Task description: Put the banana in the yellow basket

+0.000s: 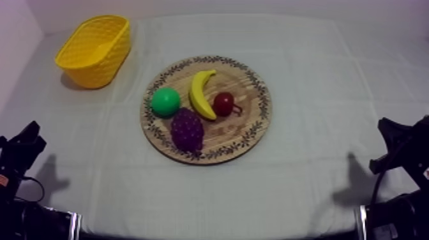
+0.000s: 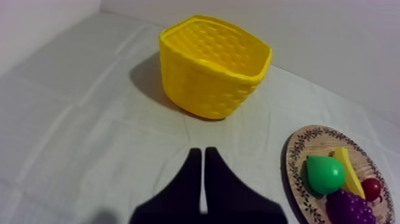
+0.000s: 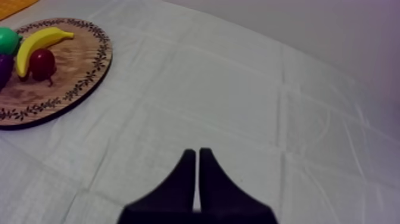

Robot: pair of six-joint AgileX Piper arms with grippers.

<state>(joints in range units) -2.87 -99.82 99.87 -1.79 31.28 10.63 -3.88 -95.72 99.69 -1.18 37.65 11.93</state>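
A yellow banana (image 1: 201, 93) lies on the round wooden board (image 1: 252, 131) at the table's middle, between a green pear (image 1: 165, 101) and a small red fruit (image 1: 223, 103). The yellow basket (image 1: 96, 50) stands at the far left, holding nothing that I can see. My left gripper (image 1: 29, 135) rests low at the left, shut on nothing; its fingers (image 2: 202, 156) lie together as a wedge short of the basket (image 2: 213, 64). My right gripper (image 1: 388, 126) rests low at the right, also shut, its fingers (image 3: 197, 156) over bare cloth, with the board (image 3: 83, 65) and banana (image 3: 37, 45) far off.
A purple bunch of grapes (image 1: 187, 129) lies on the board's near side. Bare cloth stretches between the board and both grippers, and between the board and the basket. In the left wrist view the pear (image 2: 325, 174), banana (image 2: 348, 173) and grapes (image 2: 351, 207) sit on the board (image 2: 296, 156).
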